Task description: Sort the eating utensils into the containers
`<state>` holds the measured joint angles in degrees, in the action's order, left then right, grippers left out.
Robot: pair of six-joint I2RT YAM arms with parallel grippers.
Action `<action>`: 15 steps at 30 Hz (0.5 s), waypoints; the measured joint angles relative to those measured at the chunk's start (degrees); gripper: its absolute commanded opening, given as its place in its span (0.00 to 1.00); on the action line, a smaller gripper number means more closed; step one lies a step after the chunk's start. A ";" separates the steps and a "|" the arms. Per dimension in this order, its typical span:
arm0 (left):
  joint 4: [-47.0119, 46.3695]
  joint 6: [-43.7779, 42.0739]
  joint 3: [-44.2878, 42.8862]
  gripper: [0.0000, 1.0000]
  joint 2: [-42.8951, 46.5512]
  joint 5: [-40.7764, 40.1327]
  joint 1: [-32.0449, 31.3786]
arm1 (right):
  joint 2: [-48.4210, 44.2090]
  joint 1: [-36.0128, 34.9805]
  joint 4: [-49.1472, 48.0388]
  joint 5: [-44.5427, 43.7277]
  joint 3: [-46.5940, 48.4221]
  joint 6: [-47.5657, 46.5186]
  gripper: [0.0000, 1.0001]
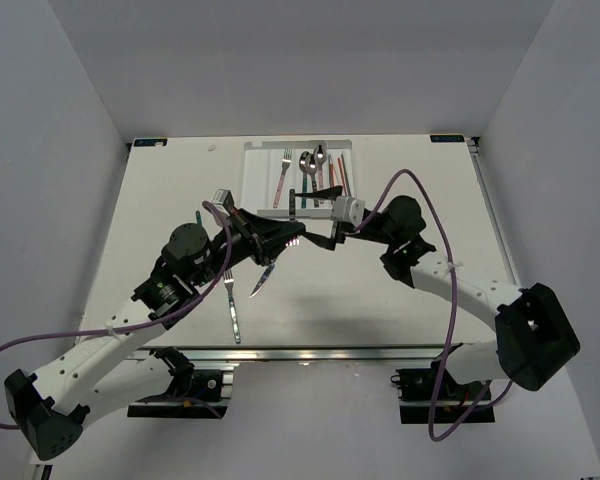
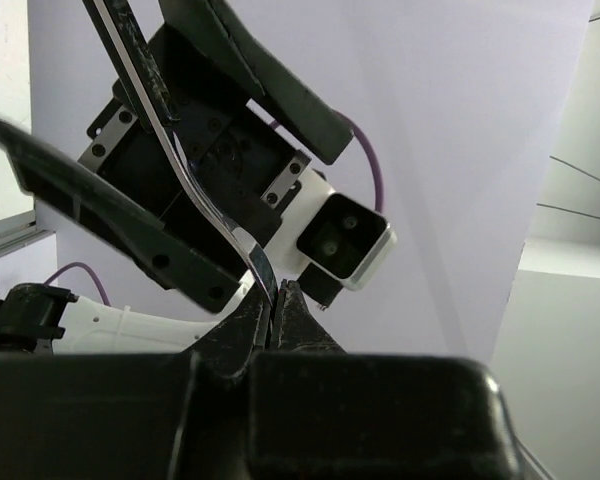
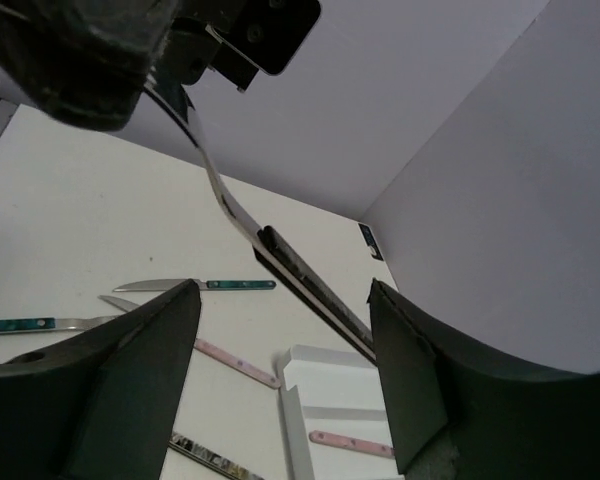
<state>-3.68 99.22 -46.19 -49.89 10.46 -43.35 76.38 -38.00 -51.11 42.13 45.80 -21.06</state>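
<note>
Arms meet above the middle of the table [image 1: 160, 200], their tips nose to nose. The left gripper [image 2: 277, 300] is clamped tight on the bare steel end of a dark-handled utensil [image 2: 195, 190]. I cannot tell whether that piece is a fork, a knife or a spoon. It hangs in the air, clear of the tabletop, and its handle runs into the right gripper [image 3: 280, 295]. That gripper's jaws stand wide apart on either side of it. The handle lies nearer one finger [image 3: 420, 390], and I can't say whether it touches.

From above, the white tray [image 1: 250, 150] sits at 12 o'clock from the grippers, against the far edge. It holds a pink-handled fork [image 1: 283, 175], three spoons [image 1: 306, 165] and a few chopsticks [image 1: 340, 180] in its slots. At about 7 o'clock from the grippers a fork [image 1: 232, 300] and a knife [image 1: 263, 278] lie loose on the table, just apart from each other.
</note>
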 measured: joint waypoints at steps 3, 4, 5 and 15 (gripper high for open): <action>0.59 -0.42 -0.02 0.00 0.00 -0.46 -0.07 | 1.90 -0.87 1.70 -0.42 2.29 -1.88 0.55; 0.66 -0.46 -0.02 0.00 0.00 -0.61 -0.11 | 2.54 -1.18 2.21 -0.68 3.06 -2.60 0.52; 0.63 -0.46 -0.02 0.00 0.00 -0.66 -0.17 | 3.08 -1.46 3.06 -1.09 3.85 -3.26 0.50; 0.00 0.68 -0.59 0.00 -0.26 -2.05 -0.37 | 5.18 -2.67 5.66 -1.22 6.14 -10.36 0.00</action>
<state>-3.68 99.90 -46.78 -50.15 8.40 -43.72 81.56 -40.66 -45.45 40.91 51.94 -31.42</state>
